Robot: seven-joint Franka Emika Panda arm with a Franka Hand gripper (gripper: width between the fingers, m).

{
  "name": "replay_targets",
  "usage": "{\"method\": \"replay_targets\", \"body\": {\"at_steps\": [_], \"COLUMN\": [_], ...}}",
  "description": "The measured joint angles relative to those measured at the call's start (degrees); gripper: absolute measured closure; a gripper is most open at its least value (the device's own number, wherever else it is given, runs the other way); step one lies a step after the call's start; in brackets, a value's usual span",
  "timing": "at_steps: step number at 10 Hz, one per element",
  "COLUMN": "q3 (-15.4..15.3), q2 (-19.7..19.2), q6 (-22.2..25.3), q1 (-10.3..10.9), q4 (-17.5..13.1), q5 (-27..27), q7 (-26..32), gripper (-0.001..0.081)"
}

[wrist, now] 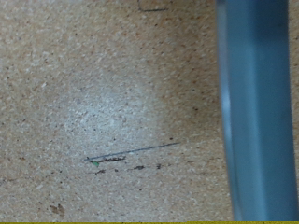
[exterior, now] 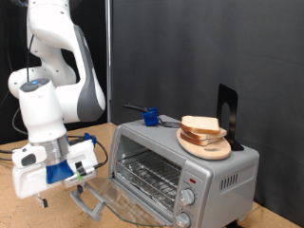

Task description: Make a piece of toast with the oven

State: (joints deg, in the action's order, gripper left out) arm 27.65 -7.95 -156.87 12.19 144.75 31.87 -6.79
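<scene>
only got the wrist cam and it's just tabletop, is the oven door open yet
observer: yes, the oven door is folded down and the rack shows inside.
operator: where's the toast
observer: the toast lies on a plate on top of the oven, not inside it.
operator: and my hand
observer: the gripper hangs low over the table, just to the exterior view's left of the door.
</scene>
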Motion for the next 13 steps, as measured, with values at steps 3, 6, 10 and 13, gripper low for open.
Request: {"method": "replay_targets", "body": {"at_steps": [3,6,10,13], "q3": [-1.1,-2.1,-6.3,-6.9], "q2": [-4.1,-7.9,-12.6,-12.3], "q6": [-1.1,-2.6,-7.6,-7.1], "q1": [-1.1,-1.8,-4.5,-6.5], "q4": [-1.6,-2.3,-2.4,-3.1], "q5": [5.0,6.2,10.5,11.2], "q7": [5.8,9.5,17.6,22.1], "gripper": [0.0124,0.0124,0.0124,0.0124]}}
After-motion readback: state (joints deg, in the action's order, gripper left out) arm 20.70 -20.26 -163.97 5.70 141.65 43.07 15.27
